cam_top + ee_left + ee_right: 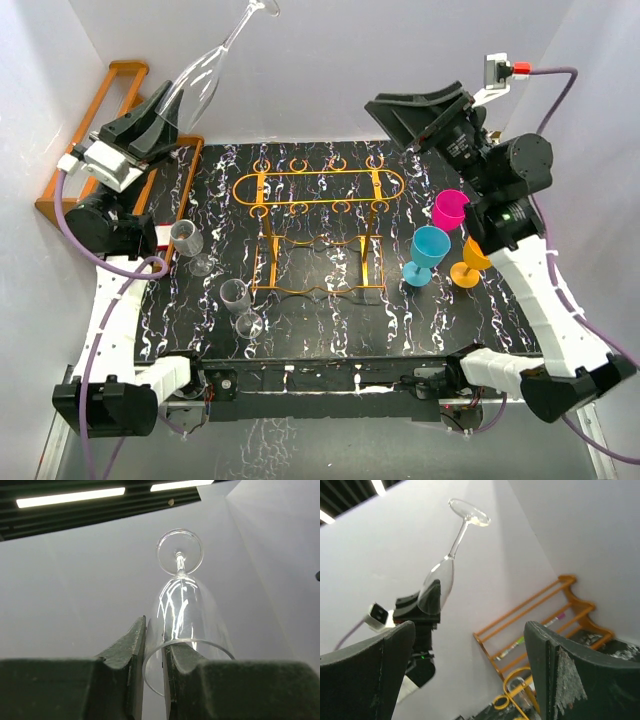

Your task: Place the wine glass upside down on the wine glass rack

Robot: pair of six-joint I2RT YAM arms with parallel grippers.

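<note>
My left gripper (172, 103) is shut on the rim of a clear wine glass (207, 72) and holds it high at the back left. The glass is tilted, its round foot pointing up and away. In the left wrist view the fingers (131, 645) pinch the rim wall of the glass (186, 607). The wine glass rack (318, 187), thin orange-gold wire with small loops, stands mid-table, well below and right of the glass. My right gripper (403, 112) is open and empty, raised at the back right. Its view shows the glass (439, 581) and part of the rack (514, 684).
A chunky orange wooden rack (108, 108) stands against the left wall, also in the right wrist view (535, 625). Two clear glasses (188, 242) (238, 303) stand left of the wire rack. Pink (449, 208), blue (428, 252) and orange (470, 264) cups stand to its right.
</note>
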